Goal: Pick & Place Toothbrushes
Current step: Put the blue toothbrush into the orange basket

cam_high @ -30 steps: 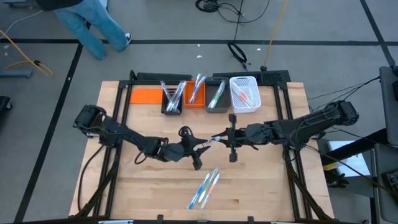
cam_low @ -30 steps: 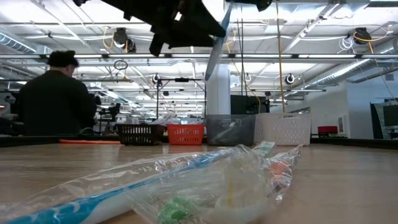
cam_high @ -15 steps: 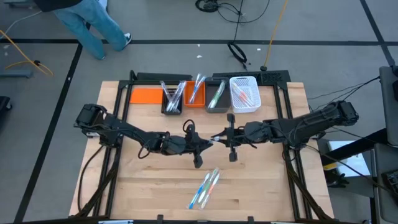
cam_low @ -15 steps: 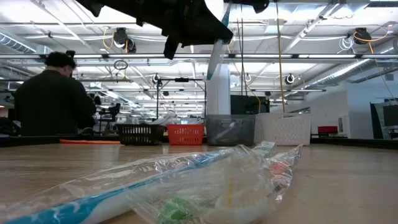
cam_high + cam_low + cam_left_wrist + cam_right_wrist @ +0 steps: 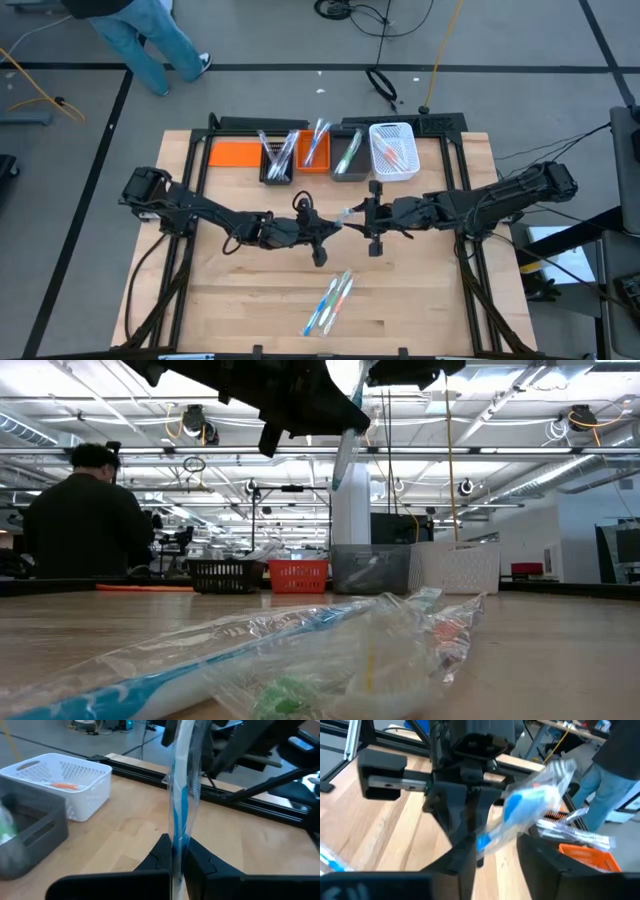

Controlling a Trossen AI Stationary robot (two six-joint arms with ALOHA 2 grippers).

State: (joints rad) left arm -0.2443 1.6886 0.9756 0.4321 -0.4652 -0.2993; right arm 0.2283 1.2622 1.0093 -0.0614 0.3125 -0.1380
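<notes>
Two grippers meet mid-table, above the wood. L gripper (image 5: 335,229) is clenched on a wrapped blue brush (image 5: 181,795); in my left wrist view the fingers (image 5: 161,851) pinch its lower end and it stands nearly upright between them. R gripper (image 5: 352,215) is just beside it, fingers parted around the same brush in the right wrist view, where the wrapper (image 5: 535,807) sits in the gap; can't tell if they touch it.

Room to move: near half of the table (image 5: 240,300) is mostly bare wood on both sides, except a small pile of wrapped brushes (image 5: 330,302) near the front edge, centre. Low view shows that pile (image 5: 300,660) close to the lens, arms well above it. Black rails (image 5: 195,200) frame the wood L and R, with the arms crossing over them.

Far edge holds a row of bins: orange tray (image 5: 234,154), black bin (image 5: 278,160) w/ clear-wrapped brushes, orange bin (image 5: 316,148), grey bin (image 5: 348,156), white basket (image 5: 393,152) w/ an orange-pink brush inside. Bins sit touching or just beside each other, well apart from the grippers.

Person (image 5: 88,515) stands beyond the far-left corner, back turned in the low view.

No labels or writing I can read anywhere.
</notes>
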